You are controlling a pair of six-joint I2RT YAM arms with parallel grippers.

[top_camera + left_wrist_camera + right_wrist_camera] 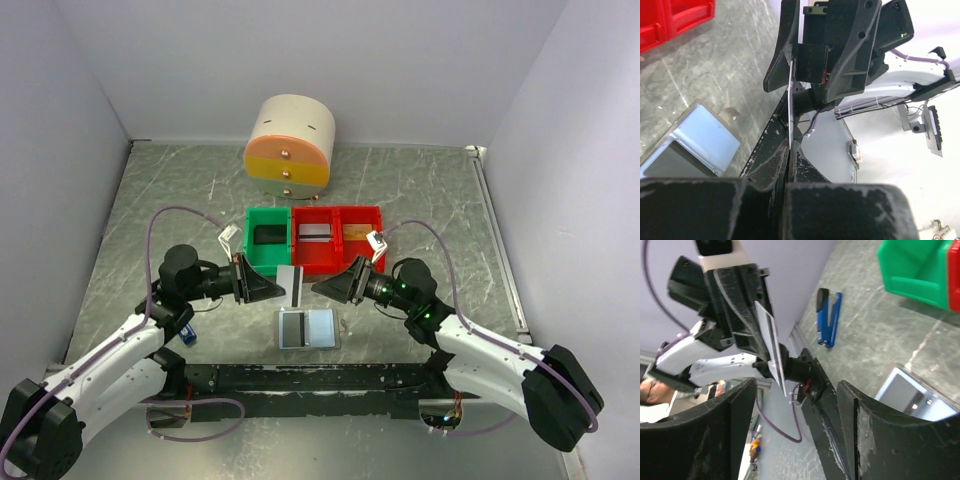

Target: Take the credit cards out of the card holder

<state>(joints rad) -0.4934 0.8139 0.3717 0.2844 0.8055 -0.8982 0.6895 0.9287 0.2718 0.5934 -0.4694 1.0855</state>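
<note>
Grey marbled table, white walls. L gripper (280, 288) is pressed shut on one silver credit card (292, 284), held nearly flat in the air just behind the card holder (307, 328). Card holder lies open flat on the table betw. the arms, pale blue pockets up. R gripper (322, 286) has jaws spread, facing the card; can't tell if touching. Green bin (268, 212) & red bins (338, 212) sit behind.

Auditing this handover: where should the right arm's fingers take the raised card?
The free end of the card sticking out past the left arm's fingers, coming from the right: it is nearly edge-on to the right arm's fingers, which stand open and can straddle both faces.
</note>
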